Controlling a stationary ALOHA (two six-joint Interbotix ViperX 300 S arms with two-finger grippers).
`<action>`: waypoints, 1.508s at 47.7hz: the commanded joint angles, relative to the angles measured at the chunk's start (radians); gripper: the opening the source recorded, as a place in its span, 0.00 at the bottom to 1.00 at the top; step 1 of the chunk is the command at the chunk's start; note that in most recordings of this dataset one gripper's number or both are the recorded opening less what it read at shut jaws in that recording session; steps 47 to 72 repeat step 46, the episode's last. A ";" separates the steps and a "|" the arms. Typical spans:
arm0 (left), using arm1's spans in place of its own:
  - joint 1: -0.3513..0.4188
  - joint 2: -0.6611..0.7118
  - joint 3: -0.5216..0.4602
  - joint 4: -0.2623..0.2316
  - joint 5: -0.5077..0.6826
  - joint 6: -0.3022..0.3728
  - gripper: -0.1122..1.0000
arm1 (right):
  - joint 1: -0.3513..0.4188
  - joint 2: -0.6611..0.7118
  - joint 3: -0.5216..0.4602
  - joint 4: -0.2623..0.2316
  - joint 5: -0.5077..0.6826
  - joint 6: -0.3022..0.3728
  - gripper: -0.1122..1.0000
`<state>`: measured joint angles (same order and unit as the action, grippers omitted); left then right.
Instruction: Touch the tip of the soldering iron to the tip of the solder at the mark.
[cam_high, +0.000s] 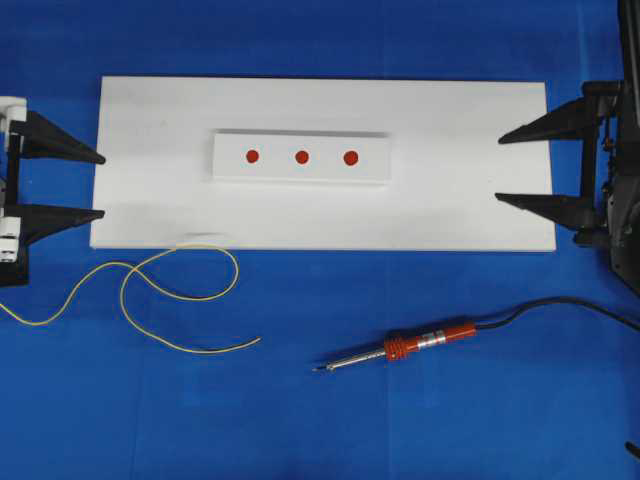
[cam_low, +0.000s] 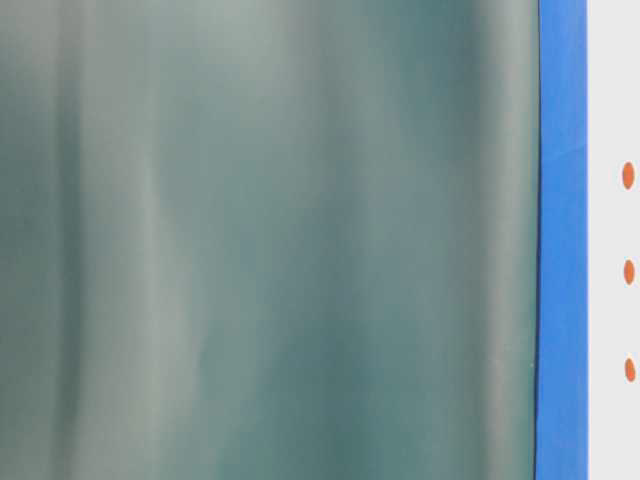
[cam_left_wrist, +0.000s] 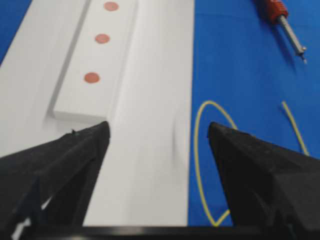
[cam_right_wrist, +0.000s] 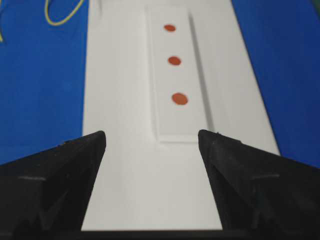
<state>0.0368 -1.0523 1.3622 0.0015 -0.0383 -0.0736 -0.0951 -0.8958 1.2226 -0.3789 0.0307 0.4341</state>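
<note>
yellowish and hair-thin, the loosely looped solder wire lies on the blue table cover at near left, just off the near edge of the flat white board. it looks light and floppy, so i judge it wants pinching close to its free end or the tip will droop and wander. the slim soldering iron with silver shaft, red-orange handle and black cord lies at near right, tip pointing left; stiff, probably light, the cord likely to tug, best gripped on the handle.

count: one solder, one iron, one raised white block with three red dots. the table-level view is mostly a blur.

the left gripper and right gripper hang at the board's ends, jaws wide, empty.
</note>
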 joint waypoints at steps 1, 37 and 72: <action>0.002 0.005 -0.003 0.002 -0.009 0.000 0.77 | -0.002 0.021 -0.008 0.008 -0.021 0.000 0.70; 0.003 0.005 -0.002 0.002 0.000 -0.002 0.77 | -0.002 0.032 -0.008 0.008 -0.025 0.002 0.70; 0.002 0.005 -0.002 0.002 0.003 -0.002 0.77 | -0.003 0.031 -0.008 0.008 -0.026 0.002 0.70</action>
